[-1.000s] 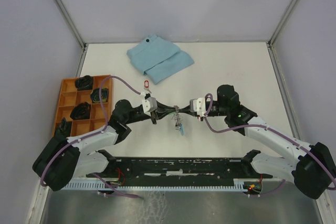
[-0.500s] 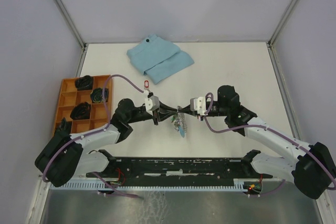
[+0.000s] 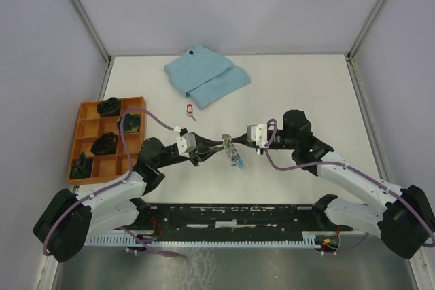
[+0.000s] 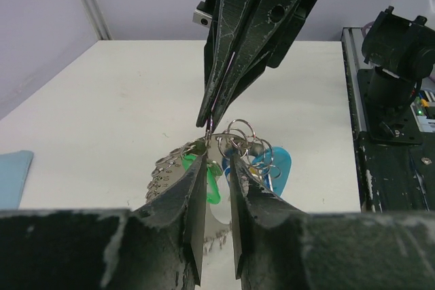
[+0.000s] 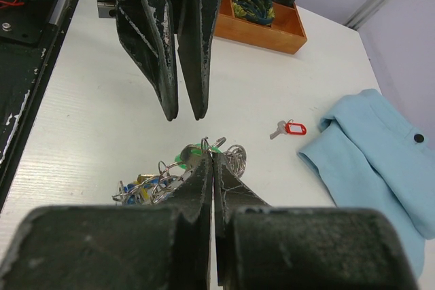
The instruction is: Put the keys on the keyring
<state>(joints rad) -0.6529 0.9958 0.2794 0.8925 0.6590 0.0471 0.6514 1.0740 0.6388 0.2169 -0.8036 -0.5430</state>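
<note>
The keyring (image 3: 232, 153), a bunch of grey metal rings with a green tag (image 4: 213, 183) and a blue tag (image 4: 278, 164), hangs at the table's middle. My right gripper (image 3: 232, 142) is shut on one of its rings, with its tips (image 4: 207, 123) pinching the wire just above the bunch. My left gripper (image 3: 218, 145) faces it from the left, and its jaws stand a little apart just short of the rings with nothing clamped between them. A key with a red tag (image 3: 190, 109) lies alone on the table, also seen in the right wrist view (image 5: 291, 128).
A folded light-blue cloth (image 3: 206, 76) lies at the back of the table. An orange compartment tray (image 3: 83, 109) with dark items stands at the left edge. Grey walls close the table on three sides.
My left arm has drawn back toward the left and near side, and its jaws have parted. The right gripper stays shut on the ring, with the bunch shifted slightly.
</note>
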